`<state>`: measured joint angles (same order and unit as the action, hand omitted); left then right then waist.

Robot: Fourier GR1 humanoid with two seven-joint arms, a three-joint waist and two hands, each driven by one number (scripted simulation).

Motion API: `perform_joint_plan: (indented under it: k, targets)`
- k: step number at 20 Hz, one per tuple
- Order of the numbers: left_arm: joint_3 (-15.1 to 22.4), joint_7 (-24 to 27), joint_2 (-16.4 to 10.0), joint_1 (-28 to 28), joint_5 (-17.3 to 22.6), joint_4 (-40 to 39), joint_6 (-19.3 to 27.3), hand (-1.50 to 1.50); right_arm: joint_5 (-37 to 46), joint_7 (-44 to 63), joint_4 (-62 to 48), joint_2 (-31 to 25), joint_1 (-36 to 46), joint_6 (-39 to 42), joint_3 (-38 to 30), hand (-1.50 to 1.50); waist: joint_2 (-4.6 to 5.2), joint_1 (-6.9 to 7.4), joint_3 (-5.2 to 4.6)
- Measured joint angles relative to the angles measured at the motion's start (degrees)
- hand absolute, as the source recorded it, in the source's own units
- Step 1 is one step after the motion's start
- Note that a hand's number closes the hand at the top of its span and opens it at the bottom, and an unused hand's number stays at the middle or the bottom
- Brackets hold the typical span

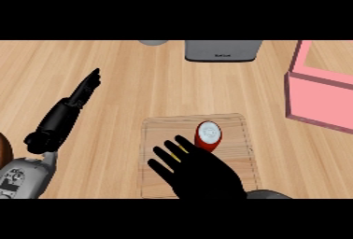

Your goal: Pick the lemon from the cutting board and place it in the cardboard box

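Observation:
A wooden cutting board (234, 158) lies in the middle of the counter. My right hand (203, 175) is spread open over its near half, fingers straight and pointing away from me. Slivers of yellow show between those fingers: the lemon (180, 152), mostly hidden beneath the hand. Whether the hand touches it I cannot tell. A red can with a white top (208, 135) stands on the board just to the right of the fingertips. The box (318, 95) is pink, open-topped, and stands at the right edge. My left hand (81, 95) rests open at the left, fingers straight.
A grey appliance (224, 50) stands at the back centre, with a grey round object (153, 42) to its left at the top edge. A brown object (3, 150) shows at the left edge. Bare wooden counter lies between the board and the pink box.

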<state>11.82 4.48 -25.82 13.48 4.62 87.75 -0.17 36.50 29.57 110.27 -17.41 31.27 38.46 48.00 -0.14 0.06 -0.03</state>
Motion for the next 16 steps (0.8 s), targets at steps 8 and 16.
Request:
perform_joint_plan:
  k: [8,16]
  targets:
    - [-2.0,0.1,1.7,-1.9,-2.4,1.3,-2.0,0.00,9.5,-1.2,-5.6,4.7,-2.9,-0.9,2.1,-1.50,0.10,0.10,0.03]
    - [-4.9,0.9,4.0,-0.3,-4.6,-1.7,-4.5,0.00,17.8,-4.4,-9.5,7.8,-5.4,-2.5,2.4,-1.50,0.13,-0.02,0.03]
